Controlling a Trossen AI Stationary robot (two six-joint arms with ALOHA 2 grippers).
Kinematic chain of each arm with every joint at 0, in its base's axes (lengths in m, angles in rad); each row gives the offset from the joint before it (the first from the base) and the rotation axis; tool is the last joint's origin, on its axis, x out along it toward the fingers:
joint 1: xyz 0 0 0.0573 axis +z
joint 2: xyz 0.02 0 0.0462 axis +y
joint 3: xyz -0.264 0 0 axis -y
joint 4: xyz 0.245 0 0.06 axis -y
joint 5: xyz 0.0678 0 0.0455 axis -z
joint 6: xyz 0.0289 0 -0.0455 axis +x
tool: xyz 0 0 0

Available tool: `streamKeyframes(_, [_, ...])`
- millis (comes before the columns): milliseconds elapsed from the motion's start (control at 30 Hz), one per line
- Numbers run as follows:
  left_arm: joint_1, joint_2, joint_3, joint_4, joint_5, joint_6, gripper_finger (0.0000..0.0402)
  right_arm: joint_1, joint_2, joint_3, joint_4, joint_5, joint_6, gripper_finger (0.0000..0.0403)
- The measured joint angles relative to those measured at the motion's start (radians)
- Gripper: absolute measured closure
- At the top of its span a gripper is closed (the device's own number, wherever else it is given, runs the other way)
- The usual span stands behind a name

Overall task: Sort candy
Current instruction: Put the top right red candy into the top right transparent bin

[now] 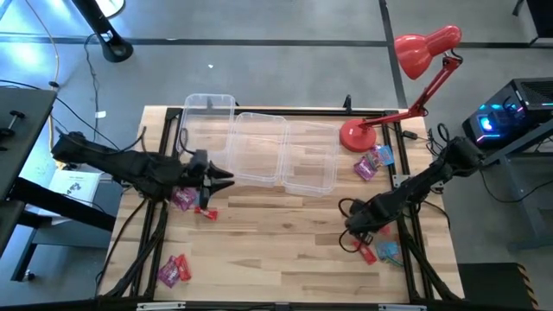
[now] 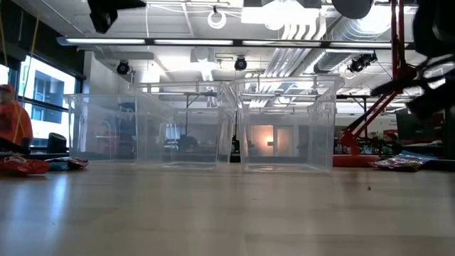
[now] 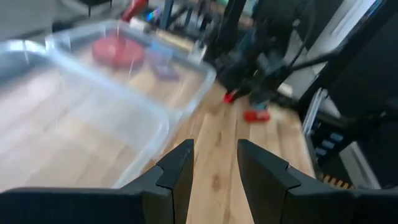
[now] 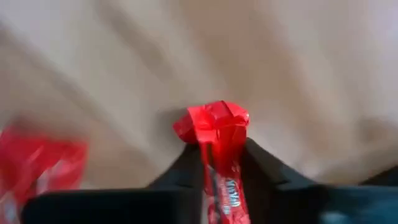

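My right gripper [image 1: 349, 241] is near the table's front right corner and is shut on a red wrapped candy [image 4: 217, 143]. More candy lies beside it: a red one [image 1: 367, 253] and a blue one [image 1: 388, 250]. My left gripper [image 1: 223, 178] is open and empty, with its fingers [image 3: 180, 168] pointing toward the three clear bins [image 1: 259, 147]. Pink candy [image 1: 183, 199] and red candy [image 1: 206, 212] lie on the table just near of it. Other candy lies by the lamp base [image 1: 373, 162] and at the front left [image 1: 173, 270]. My right gripper pinches the red candy between its two fingers, which lie along its length. The candy's crinkled end [image 4: 214, 121] sticks out past the fingertips. The fingers slant down toward the table. Whether the candy is clear of the wood, I cannot tell.
A red desk lamp stands with its base [image 1: 354, 136] on the table's far right, its head [image 1: 423, 47] beyond the far edge. The three bins stand side by side along the far half [image 2: 284, 128]. Bare wood lies between the two arms [image 1: 285, 225].
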Motion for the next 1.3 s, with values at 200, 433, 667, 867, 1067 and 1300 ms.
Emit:
streamKeyframes(200, [0.000,-0.089,0.088,0.003,-0.123,0.172,0.0286,0.000,-0.069,0.236,-0.220,0.176,-0.001,0.0385])
streamKeyframes(433, [0.001,-0.147,0.158,0.004,-0.276,0.314,0.0287,-0.029,-0.086,0.624,-0.424,0.586,-0.008,0.0389])
streamKeyframes(667, [0.001,-0.152,0.159,-0.007,-0.341,0.360,0.0287,-0.131,-0.088,0.770,-0.179,0.840,-0.282,0.0390])
streamKeyframes(867, [0.001,-0.112,0.159,-0.007,-0.342,0.361,0.0287,-0.255,-0.064,0.697,0.252,0.785,-0.632,0.0377])
streamKeyframes(1067, [0.002,-0.080,0.158,-0.012,-0.340,0.359,0.0287,-0.417,-0.020,0.660,0.222,0.641,-0.651,0.0289])
streamKeyframes(1300, [0.002,-0.082,0.158,-0.011,-0.340,0.353,0.0287,-0.514,0.010,0.659,0.084,0.545,-0.572,0.0181])
